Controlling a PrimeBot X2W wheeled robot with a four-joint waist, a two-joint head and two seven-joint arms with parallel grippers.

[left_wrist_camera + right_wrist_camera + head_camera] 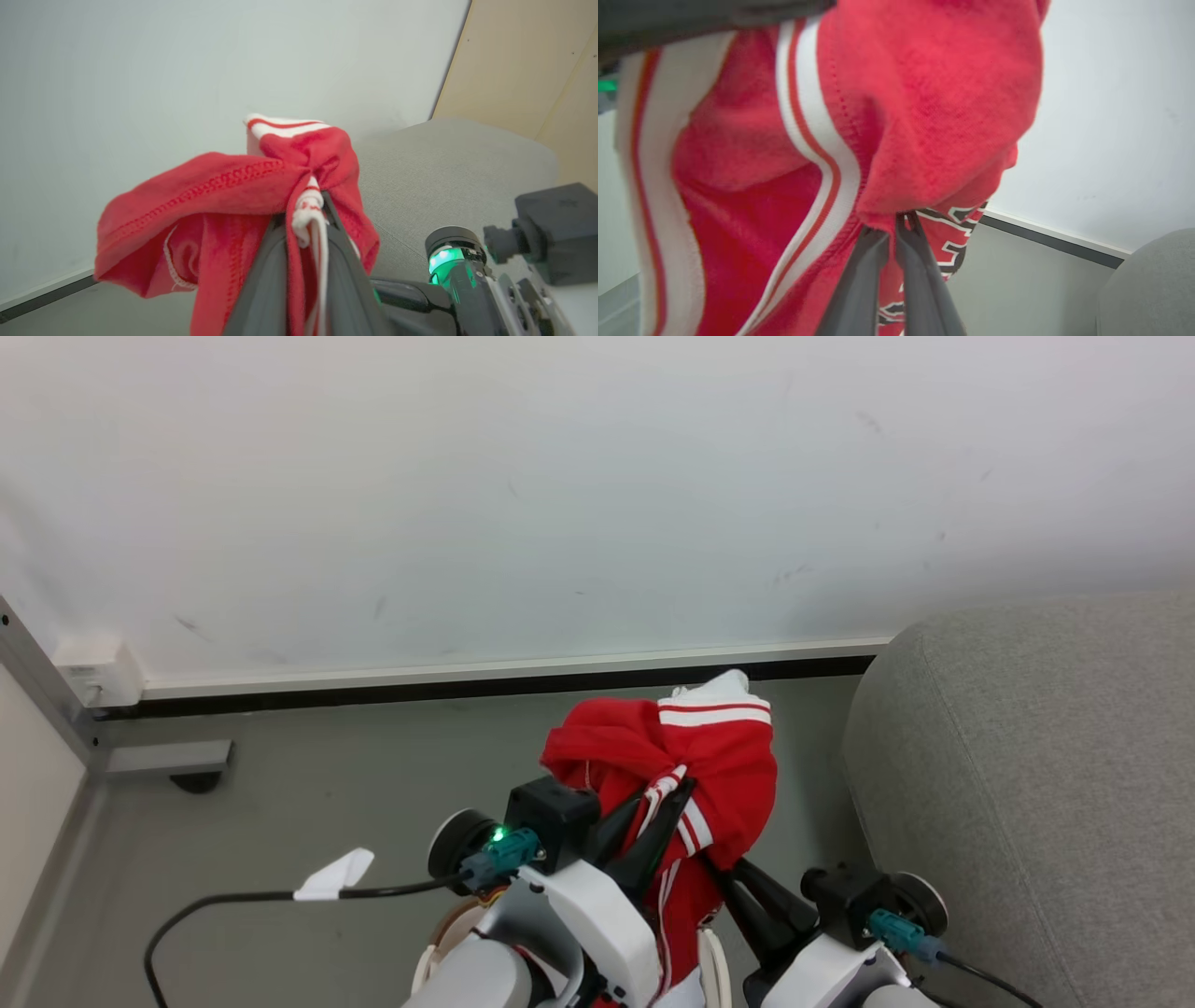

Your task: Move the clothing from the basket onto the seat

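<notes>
Both pinch the red jersey point(691, 756): left end effector point(303, 210) on its white striped trim; right end effector point(896, 226) on a lower fold; grey sofa point(1027, 784) at right.

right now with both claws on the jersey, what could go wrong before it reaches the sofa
1. The left claw pinches only a bunched fold of red fabric and white trim; the jersey flops loose over it and could slip out.
2. The right claw grips a thin fold at its very tips, a hold likely to pull free.
3. The sofa sits off to the right across grey floor; a drop would land there.
</notes>
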